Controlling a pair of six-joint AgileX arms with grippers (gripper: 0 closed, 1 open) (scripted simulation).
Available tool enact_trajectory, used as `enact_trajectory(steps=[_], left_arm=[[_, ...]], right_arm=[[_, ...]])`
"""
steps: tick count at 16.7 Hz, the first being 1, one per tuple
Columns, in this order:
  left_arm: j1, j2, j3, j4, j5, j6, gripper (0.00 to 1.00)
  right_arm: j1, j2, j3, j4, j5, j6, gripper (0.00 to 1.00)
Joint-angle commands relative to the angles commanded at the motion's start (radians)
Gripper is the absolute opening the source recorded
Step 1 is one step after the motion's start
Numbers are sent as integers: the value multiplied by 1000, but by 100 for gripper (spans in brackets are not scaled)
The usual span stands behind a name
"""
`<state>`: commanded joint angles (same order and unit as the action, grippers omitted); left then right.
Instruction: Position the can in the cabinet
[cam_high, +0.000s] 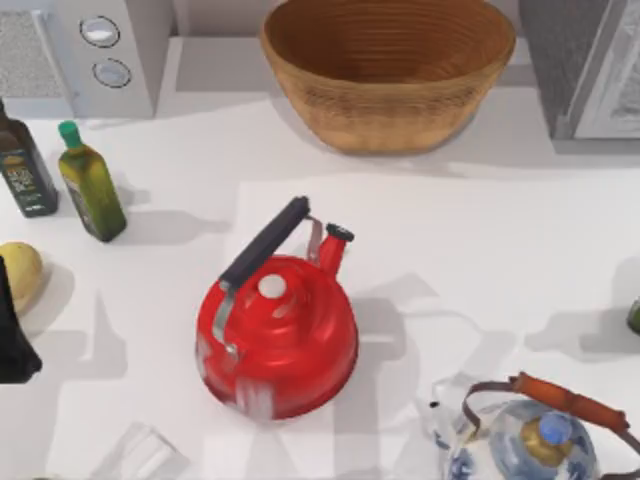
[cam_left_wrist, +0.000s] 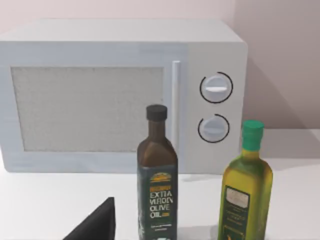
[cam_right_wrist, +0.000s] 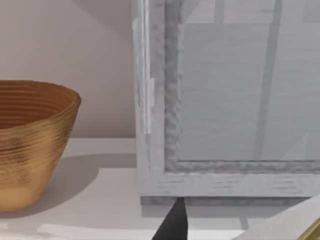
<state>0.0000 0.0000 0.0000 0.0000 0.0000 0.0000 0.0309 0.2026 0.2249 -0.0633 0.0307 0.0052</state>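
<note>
A white curved body with a dull gold edge, which looks like the can (cam_right_wrist: 295, 220), lies close in front of the right wrist camera, beside a dark part of my right gripper (cam_right_wrist: 172, 224). Whether the gripper holds it is not visible. The cabinet (cam_right_wrist: 165, 100) stands right ahead in that view, with a speckled grey side panel and a white framed door. From above, the cabinet (cam_high: 590, 70) is at the table's back right corner. My left gripper (cam_high: 10, 330) is parked at the left edge, facing the bottles.
A red kettle (cam_high: 277, 335) stands mid-table. A wicker basket (cam_high: 388, 70) is at the back, left of the cabinet. A microwave (cam_high: 100, 50), a dark oil bottle (cam_high: 25, 165) and a green oil bottle (cam_high: 90, 185) are back left. A blue-white teapot (cam_high: 535, 440) is front right.
</note>
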Motion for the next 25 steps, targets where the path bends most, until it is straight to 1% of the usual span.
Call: enact_trajectory(steps=[4, 12, 15, 17, 19, 25], left_arm=[[0, 0, 0, 0, 0, 0, 100], [0, 0, 0, 0, 0, 0, 100], [0, 0, 0, 0, 0, 0, 100], [0, 0, 0, 0, 0, 0, 100], [0, 0, 0, 0, 0, 0, 100], [0, 0, 0, 0, 0, 0, 100]], right_arm=[[35, 256, 331, -82, 38, 3, 0], [113, 824, 1108, -262, 121, 10, 0], [135, 987, 1335, -313, 144, 12, 0], [146, 1064, 1439, -338, 156, 13, 0], [152, 1112, 1501, -353, 163, 13, 0], [150, 1124, 1517, -357, 164, 15, 0]])
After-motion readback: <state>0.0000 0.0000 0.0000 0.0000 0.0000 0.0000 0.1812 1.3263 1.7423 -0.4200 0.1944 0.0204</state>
